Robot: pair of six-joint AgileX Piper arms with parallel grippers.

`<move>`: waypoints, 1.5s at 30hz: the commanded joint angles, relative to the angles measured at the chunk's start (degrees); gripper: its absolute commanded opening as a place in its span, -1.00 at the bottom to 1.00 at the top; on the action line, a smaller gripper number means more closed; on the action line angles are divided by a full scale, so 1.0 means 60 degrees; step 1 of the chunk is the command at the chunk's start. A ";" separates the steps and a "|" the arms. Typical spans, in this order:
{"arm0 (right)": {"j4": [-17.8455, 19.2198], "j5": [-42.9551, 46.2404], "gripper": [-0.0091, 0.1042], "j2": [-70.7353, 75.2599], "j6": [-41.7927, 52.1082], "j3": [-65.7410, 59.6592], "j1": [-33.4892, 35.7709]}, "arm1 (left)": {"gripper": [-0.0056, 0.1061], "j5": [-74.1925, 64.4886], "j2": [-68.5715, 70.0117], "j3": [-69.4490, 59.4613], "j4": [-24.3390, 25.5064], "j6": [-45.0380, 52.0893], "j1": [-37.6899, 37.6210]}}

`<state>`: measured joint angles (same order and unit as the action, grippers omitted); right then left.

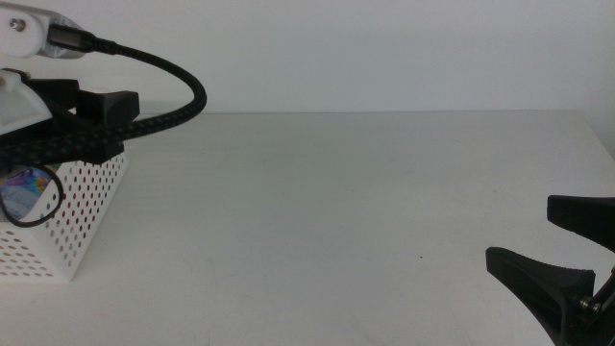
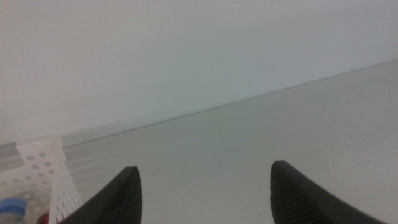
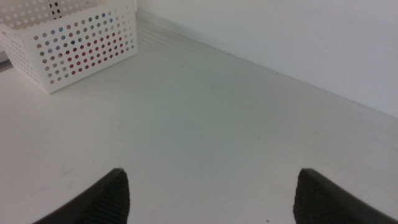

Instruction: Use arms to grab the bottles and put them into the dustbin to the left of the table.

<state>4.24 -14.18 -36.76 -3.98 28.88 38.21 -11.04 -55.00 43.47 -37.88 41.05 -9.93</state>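
Your left gripper [image 1: 108, 120] hangs above the dustbin [image 1: 86, 216] at the table's [image 1: 336, 221] left edge, and its jaws stand wide apart with nothing between them; the left wrist view shows the two dark jaws spread over bare tabletop. A thick braided black cable [image 1: 163, 72] arches from the left arm's white housing [image 1: 19, 106] down toward that gripper.

The dustbin is a white basket with walls pierced by round holes, standing upright on the table's left side. You can see the bottles only in part. In the left wrist view a blue cap [image 2: 12, 207] of the water bottle shows inside the basket, just beside a small patch of red [image 2: 42, 219] that is too little to name for certain. In the right wrist view, red and other colours show through the holes of the basket wall [image 3: 81, 46], so the containers lie inside it, but you cannot tell how they lie. In the middle view a colourful patch [image 1: 27, 181] shows at the basket's open top, under a thin black cable loop.

Your right gripper [image 1: 567, 245] waits high near the table's right front corner, jaws apart and holding nothing; the right wrist view looks across the open tabletop to the dustbin, well apart from it.
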 commanded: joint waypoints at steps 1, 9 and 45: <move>0.0062 0.0669 0.43 -0.0010 0.0133 0.0216 -0.0113 | 0.23 0.0609 0.0314 0.0286 -0.0248 -0.0061 -0.0037; -0.0463 0.0817 0.43 0.0020 0.0133 0.0216 -0.1750 | 0.23 0.0922 0.1602 -0.0190 -0.0136 -0.0061 -0.0037; -0.0707 0.1404 0.43 0.6480 0.0133 -0.4767 -0.5166 | 0.23 0.1546 0.9032 -0.7582 0.0649 -0.0061 0.0722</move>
<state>0.00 -10.23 0.57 -3.98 -0.53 8.27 -6.17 -0.26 -1.70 -32.76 41.10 -6.86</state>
